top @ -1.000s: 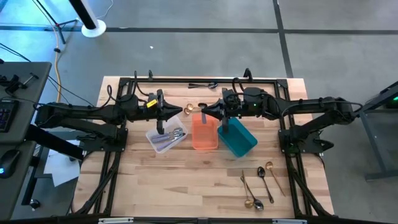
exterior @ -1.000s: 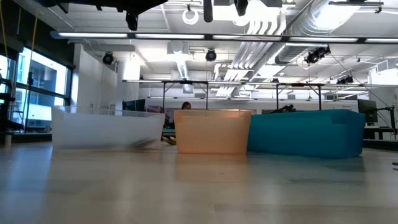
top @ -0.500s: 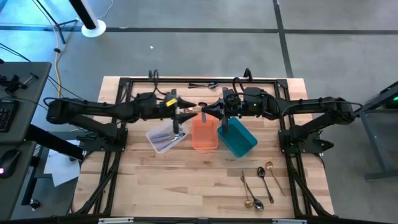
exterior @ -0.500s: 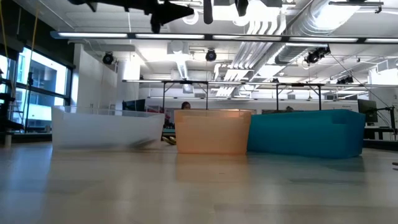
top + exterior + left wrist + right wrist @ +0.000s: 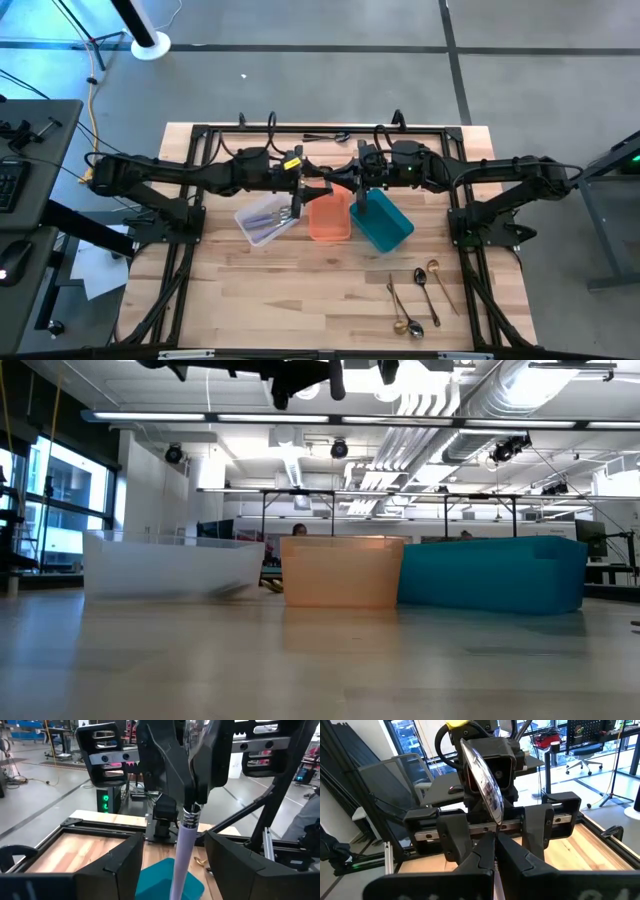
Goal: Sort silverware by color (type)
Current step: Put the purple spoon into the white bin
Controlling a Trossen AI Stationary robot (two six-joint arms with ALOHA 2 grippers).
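Note:
A silver spoon stands upright in the air over the orange bin. Its bowl is up and its pale handle hangs down. My right gripper is shut on it. My left gripper faces it from the table's left, open, with one finger on either side of the handle and not touching it. More silver pieces lie in the clear bin. My right gripper pinches the spoon between its two fingers at the neck, just under the bowl. The fingers come level from the table's right. The spoon is lifted clear and upright, with the bowl above the fingertips and the handle hanging below.
A teal bin stands right of the orange one. Several loose black and gold spoons lie near the front right. Black pieces lie at the far edge. The low view shows the three bins in a row.
My left gripper has gone from above the clear bin toward the table's right, up to the spoon that my right gripper holds. The right gripper and the spoon have kept still.

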